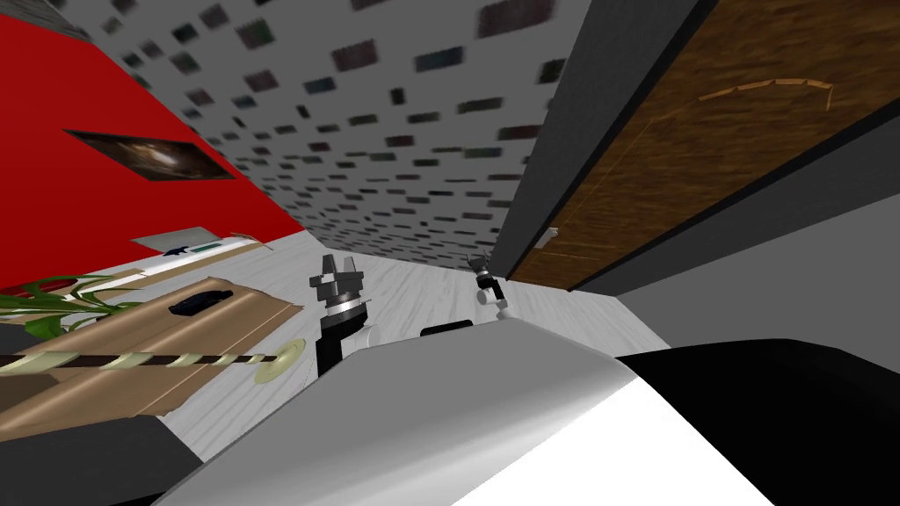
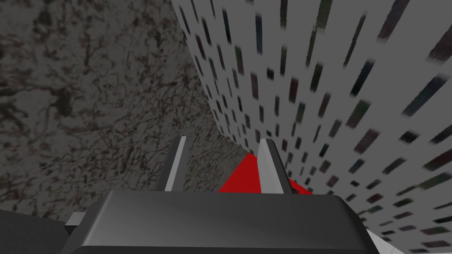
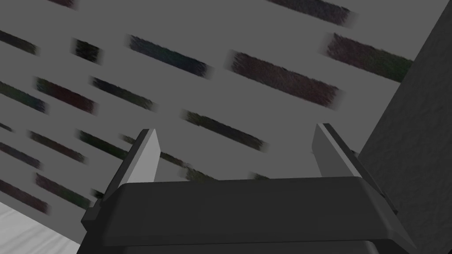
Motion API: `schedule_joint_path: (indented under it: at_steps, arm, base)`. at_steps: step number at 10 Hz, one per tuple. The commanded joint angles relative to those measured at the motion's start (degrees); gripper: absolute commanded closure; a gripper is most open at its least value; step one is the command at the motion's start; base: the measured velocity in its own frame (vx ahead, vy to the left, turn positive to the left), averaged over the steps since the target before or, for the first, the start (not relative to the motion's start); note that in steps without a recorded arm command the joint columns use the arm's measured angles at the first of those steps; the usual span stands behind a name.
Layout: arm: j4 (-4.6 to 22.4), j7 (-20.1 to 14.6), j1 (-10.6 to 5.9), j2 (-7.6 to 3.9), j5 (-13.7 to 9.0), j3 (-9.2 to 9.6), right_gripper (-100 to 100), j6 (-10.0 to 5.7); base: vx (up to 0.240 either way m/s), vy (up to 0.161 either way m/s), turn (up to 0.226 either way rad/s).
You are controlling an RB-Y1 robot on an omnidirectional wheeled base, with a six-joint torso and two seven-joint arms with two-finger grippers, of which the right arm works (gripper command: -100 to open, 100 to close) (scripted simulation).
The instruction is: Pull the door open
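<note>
Brown door point(image 1: 703, 149), right tool point(image 1: 479, 261) near handle point(image 1: 549, 235), fingers apart

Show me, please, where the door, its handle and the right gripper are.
door point(image 1: 703, 149), head view, middle of brown panel.
handle point(image 1: 549, 235), head view, the light lever.
right gripper point(image 3: 235, 128), right wrist view, between open jaws.

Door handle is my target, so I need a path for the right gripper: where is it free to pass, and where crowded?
Free: the pale floor between the right gripper and the brown door, and the gap up to the door handle beside the grey wall. Crowded: past the left gripper, the brown table with its plant.
</note>
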Motion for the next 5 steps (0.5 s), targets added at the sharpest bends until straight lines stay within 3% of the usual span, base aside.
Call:
schedule_joint_path:
  at_steps: [1, 5]
  arm:
    - [0.79, -0.84, -0.41, -0.30, -0.56, 0.25, -100, 0.17]
    - [2.93, -2.83, -1.67, -0.96, -2.02, 0.86, -100, 0.64]
  base:
    - [-0.062, -0.194, 0.025]
    - [-0.057, -0.189, 0.022]
